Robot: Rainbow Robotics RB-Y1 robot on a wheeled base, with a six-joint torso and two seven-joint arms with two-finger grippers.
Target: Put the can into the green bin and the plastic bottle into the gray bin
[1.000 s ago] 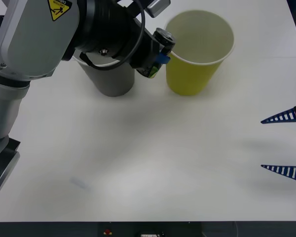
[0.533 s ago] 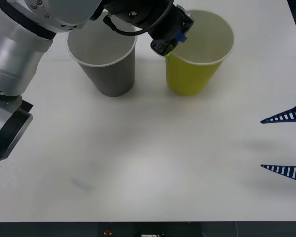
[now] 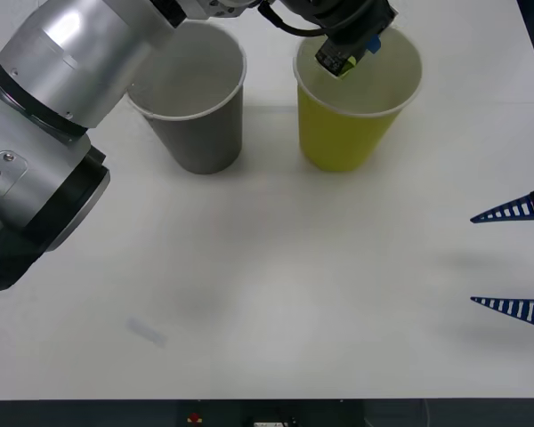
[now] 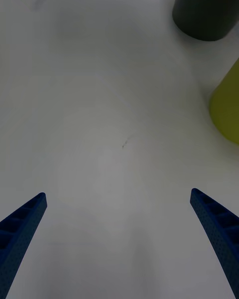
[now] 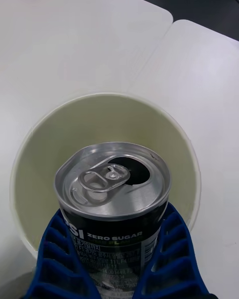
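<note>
Over the mouth of the tall yellow-green tapered paper cup (image 3: 356, 93), which serves as the green bin, your left tool (image 3: 345, 59) holds the small dark-labelled drink can with the silver pull-tab top (image 5: 112, 204). From the left wrist camera, the can stands upright with its opened top facing the lens, and the pale inside of that cup (image 5: 50, 149) lies all around and below it, so the hold looks meant to let the can fall straight in rather than catch the rolled rim. In the front view the can (image 3: 335, 62) sits above the rim on the side nearer the gray cup, not over the middle; you may judge whether a little more reach is wanted before letting go.

The left tool's blue ribbed fingers (image 5: 172, 251) are pressed against both sides of the can's label, pinching it with only the can's own width between them. Nothing else touches the can.

Beside the green cup stands the gray tapered paper cup with a white rolled rim (image 3: 191, 107), the gray bin, close by but apart from it, both upright on the white counter (image 3: 276, 285).

Your right tool (image 3: 514, 259) waits low over the counter at its right edge, well apart from both cups, its fingers spread wide and holding nothing.
</note>
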